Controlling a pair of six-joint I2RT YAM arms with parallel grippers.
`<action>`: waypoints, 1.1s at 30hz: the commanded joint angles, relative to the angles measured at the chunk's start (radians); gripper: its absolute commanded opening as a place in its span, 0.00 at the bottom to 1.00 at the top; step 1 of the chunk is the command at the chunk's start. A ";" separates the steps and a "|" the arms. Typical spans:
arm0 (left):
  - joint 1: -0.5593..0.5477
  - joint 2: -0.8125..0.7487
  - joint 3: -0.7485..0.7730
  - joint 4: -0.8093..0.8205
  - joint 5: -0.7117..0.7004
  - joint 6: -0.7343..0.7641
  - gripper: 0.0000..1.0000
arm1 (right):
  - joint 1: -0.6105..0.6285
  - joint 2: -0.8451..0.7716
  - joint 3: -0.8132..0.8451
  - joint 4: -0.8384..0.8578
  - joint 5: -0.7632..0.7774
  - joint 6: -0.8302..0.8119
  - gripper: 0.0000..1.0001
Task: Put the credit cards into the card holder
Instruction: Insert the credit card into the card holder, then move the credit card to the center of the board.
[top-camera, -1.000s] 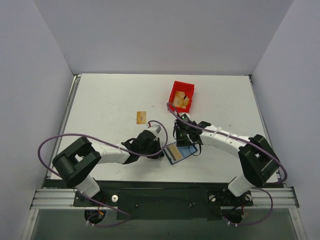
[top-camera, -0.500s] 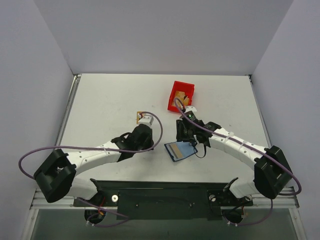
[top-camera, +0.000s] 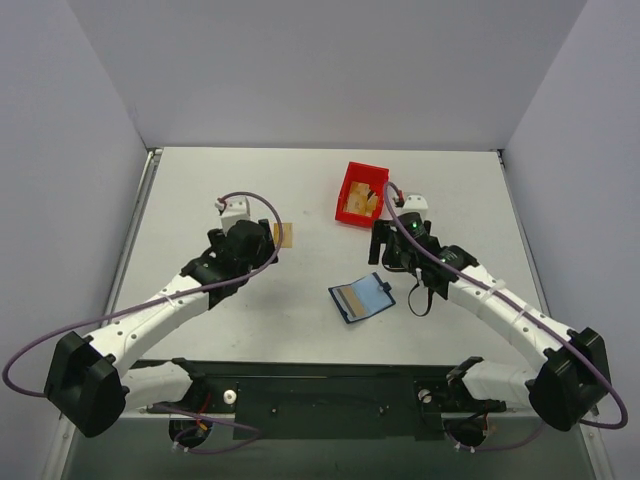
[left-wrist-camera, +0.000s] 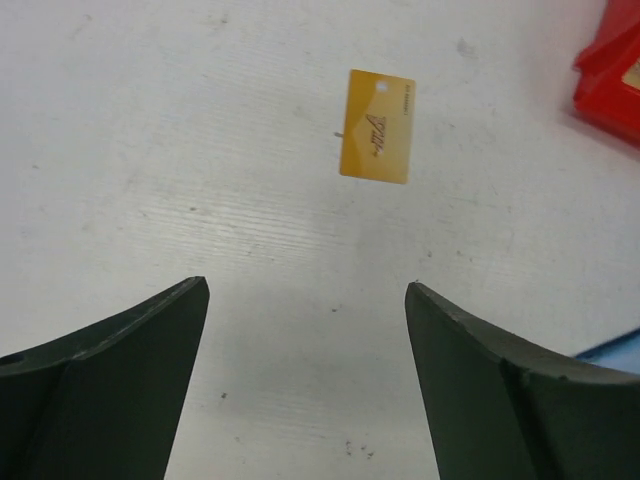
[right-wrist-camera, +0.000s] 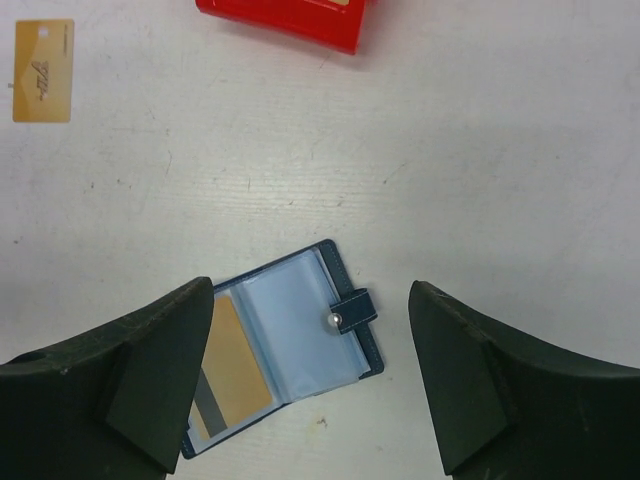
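Credit cards (top-camera: 285, 234) are in two places: one out on the bench (left-wrist-camera: 150, 150), one already housed. Starting on the left, the left tool (left-wrist-camera: 305, 290) hangs over the bench, jaws spread wide with nothing between them. Straight ahead of it, a shade to its right, the loose card (left-wrist-camera: 377, 126) lies flat, gold face up and clear of both fingertips. In the overhead view that card sits just beside the tool's tip.

Moving across, the card holder (right-wrist-camera: 300, 330) lies open on the bench with its shiny pale-blue pages up and its snap tab (right-wrist-camera: 350, 310) folded over the right edge. The second card (right-wrist-camera: 235, 365) is in the left pocket, showing a dark stripe along one side.

The right tool (right-wrist-camera: 310, 290) hovers just beyond the holder and a little to its right, jaws also wide and gripping nothing. From its own camera the holder shows between the fingers, its left corner hidden behind the left finger. Ahead of this tool sits the red bin (top-camera: 362, 192), with something tan inside that I cannot make out.
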 joint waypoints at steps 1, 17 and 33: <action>0.088 0.009 0.074 -0.106 -0.039 -0.053 0.93 | -0.004 -0.101 -0.058 0.092 0.084 -0.067 0.77; 0.119 0.008 0.093 -0.109 -0.091 -0.026 0.93 | -0.079 0.073 0.040 0.069 -0.008 -0.017 1.00; 0.127 0.071 0.127 -0.207 -0.047 -0.164 0.73 | 0.028 0.710 0.619 0.115 -0.305 0.023 0.62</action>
